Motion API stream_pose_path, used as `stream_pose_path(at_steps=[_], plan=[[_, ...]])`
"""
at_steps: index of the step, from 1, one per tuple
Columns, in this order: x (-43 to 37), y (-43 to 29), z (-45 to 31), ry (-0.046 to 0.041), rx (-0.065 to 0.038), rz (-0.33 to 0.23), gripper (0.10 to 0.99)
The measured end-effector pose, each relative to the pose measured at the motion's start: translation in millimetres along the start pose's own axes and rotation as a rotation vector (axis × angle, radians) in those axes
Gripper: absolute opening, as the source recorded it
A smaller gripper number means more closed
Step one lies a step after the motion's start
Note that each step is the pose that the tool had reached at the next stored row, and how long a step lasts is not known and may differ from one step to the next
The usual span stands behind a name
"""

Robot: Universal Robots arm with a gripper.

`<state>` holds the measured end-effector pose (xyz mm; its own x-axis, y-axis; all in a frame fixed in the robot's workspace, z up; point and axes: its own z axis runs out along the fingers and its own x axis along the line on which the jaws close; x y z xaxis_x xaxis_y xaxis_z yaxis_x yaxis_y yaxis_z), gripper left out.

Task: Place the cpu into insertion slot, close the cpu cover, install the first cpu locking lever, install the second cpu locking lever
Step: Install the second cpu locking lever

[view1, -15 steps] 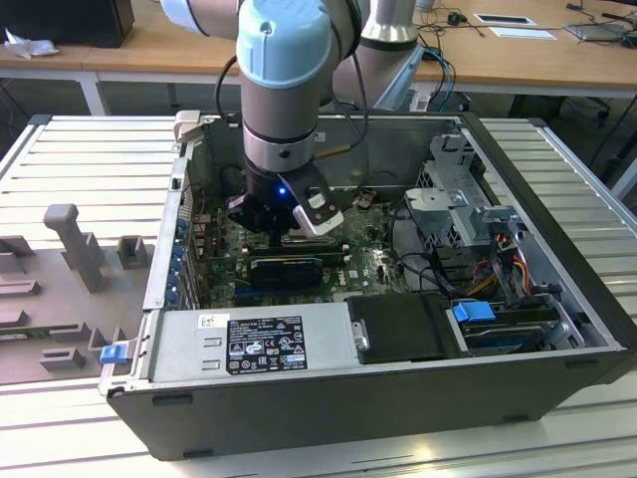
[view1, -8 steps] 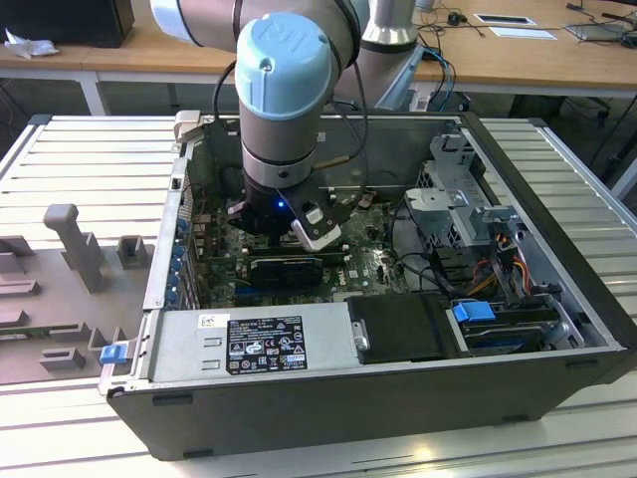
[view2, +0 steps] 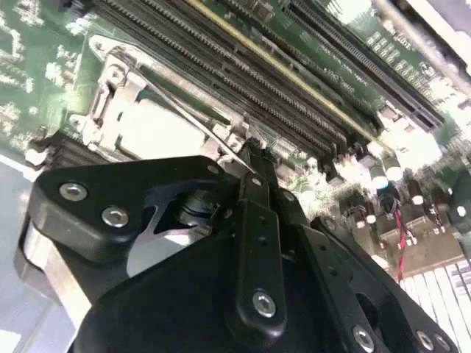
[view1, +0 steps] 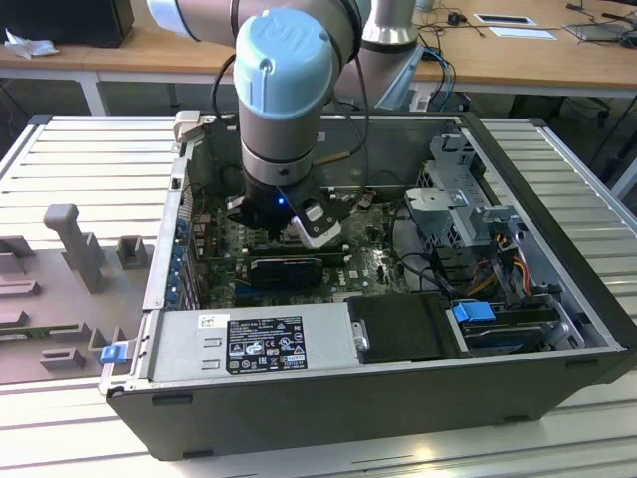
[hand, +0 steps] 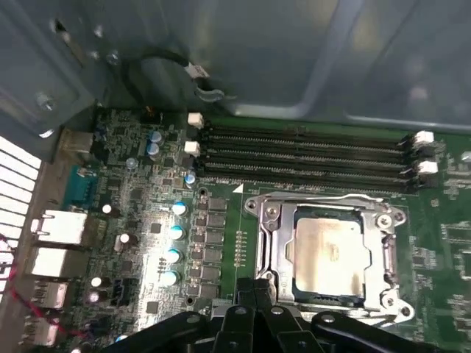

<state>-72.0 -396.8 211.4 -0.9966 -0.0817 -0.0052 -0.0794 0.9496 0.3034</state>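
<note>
Arm (view1: pixel 284 90) reaches in from above, wrist pointed steeply downward, blue joint cap facing the exterior view. Pincer (hand: pixel 256 294) hangs low beneath the wrist; black linkages converge, fingertips (view2: pixel 254 158) drawn together with no gap visible in both wrist views.

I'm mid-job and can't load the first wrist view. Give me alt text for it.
The cpu sits in the insertion slot with the cpu cover closed down around it as a metal frame. The gripper is just beside the socket's edge, fingers together and holding nothing. Four long memory slots run past the socket's far side on the green motherboard.
</note>
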Motion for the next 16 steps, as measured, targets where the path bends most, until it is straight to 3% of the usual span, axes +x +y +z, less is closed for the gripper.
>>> stream_pose_path(at_steps=[5, 6, 12, 16], plan=[[-0.5, 9.7, -30.1, -0.0001, 0.0, 0.0, 0.106], [-1.8, 9.8, -30.6, 0.0, 0.0, 0.0, 0.106], [-30.0, 7.6, -31.2, 0.0046, -0.001, 0.001, 0.106], [-33.8, 3.5, -31.5, 0.0097, -0.001, 0.004, 0.106]])
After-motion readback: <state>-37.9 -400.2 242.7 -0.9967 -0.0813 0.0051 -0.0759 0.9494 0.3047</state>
